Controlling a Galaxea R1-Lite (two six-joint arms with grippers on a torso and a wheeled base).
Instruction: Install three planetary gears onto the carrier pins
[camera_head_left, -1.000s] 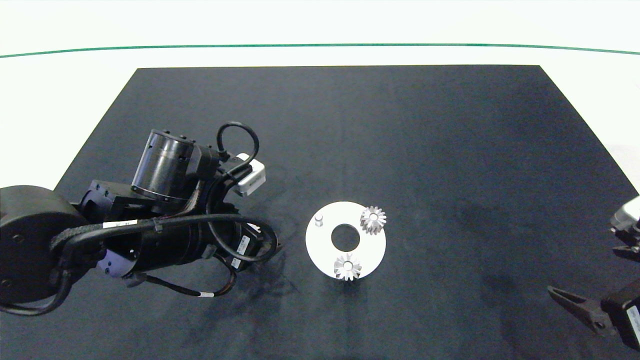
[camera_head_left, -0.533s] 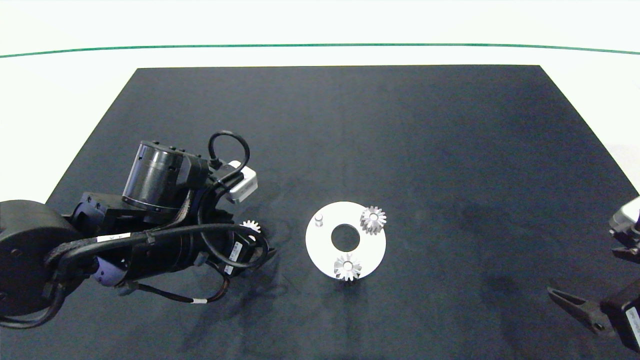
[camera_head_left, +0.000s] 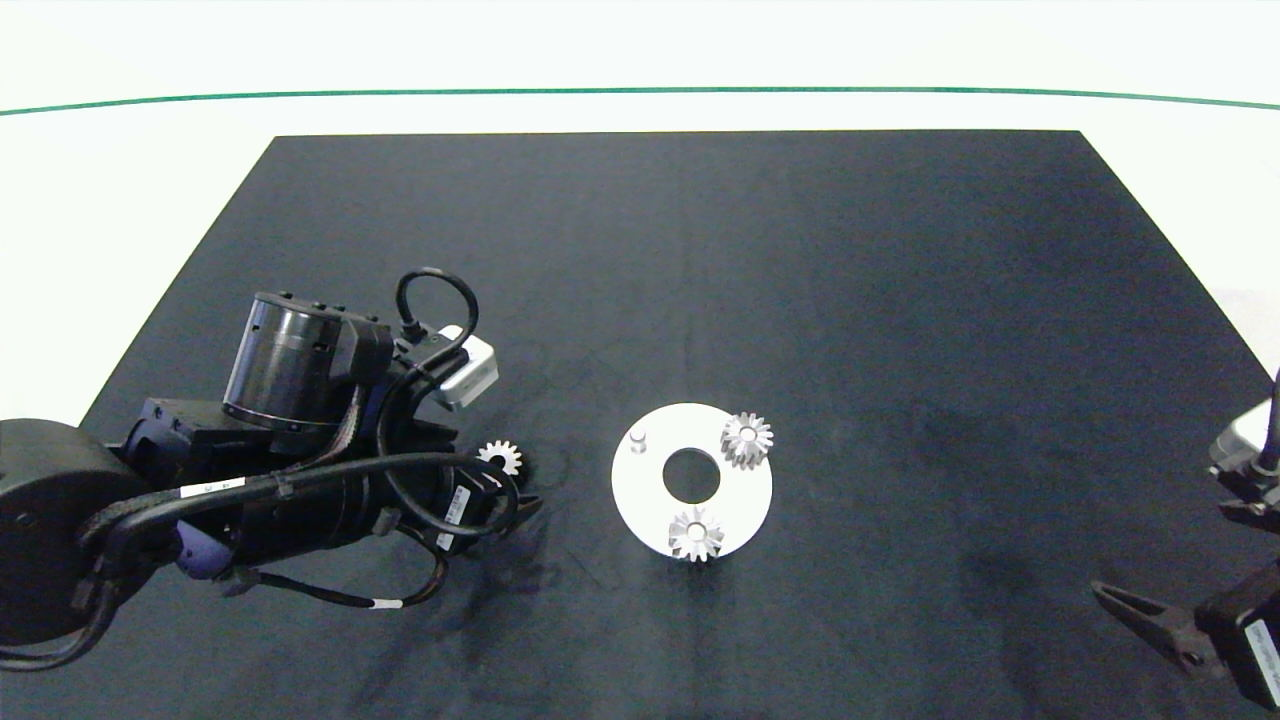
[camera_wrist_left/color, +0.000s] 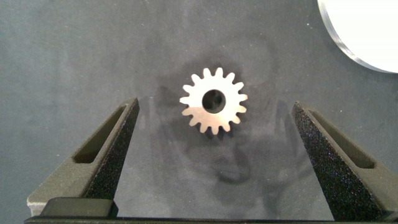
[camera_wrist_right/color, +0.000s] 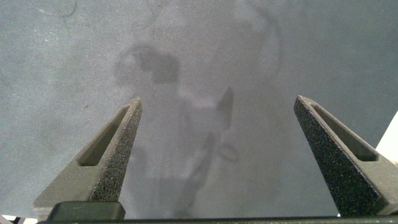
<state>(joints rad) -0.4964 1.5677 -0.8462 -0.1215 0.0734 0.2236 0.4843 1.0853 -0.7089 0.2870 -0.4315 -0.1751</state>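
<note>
Gears are the job, and the third gear (camera_wrist_left/color: 213, 109) lies flat on the dark mat (camera_head_left: 700, 250), between the wide-spread fingers (camera_wrist_left/color: 109, 152) of my left pincer (camera_wrist_left/color: 214, 158), touching neither. In the head view it (camera_head_left: 499, 457) sits just past the pincer's tip, with the white disc (camera_head_left: 745, 495) near it to one side.

To do this pick well, I would keep the gear centred between the fingers, come straight down until the pads flank its toothed rim, then close slowly so both pads meet the teeth together. A lopsided close would likely push the gear across the mat or tip it. I judge a grip across the rim leaves the centre hole free, which matters for the pin.

Out on the disc, two gears (camera_head_left: 747, 438) (camera_head_left: 695, 533) already sit on pins. One pin (camera_head_left: 638, 440) stands bare on the side of the disc nearest the loose gear, so the carry is short. I would hold the gear level, line its hole over that pin and lower gently; a slight turn may be needed.

My right pincer (camera_wrist_right/color: 217, 155) is parked well apart at the mat's edge, fingers wide, holding nothing.
</note>
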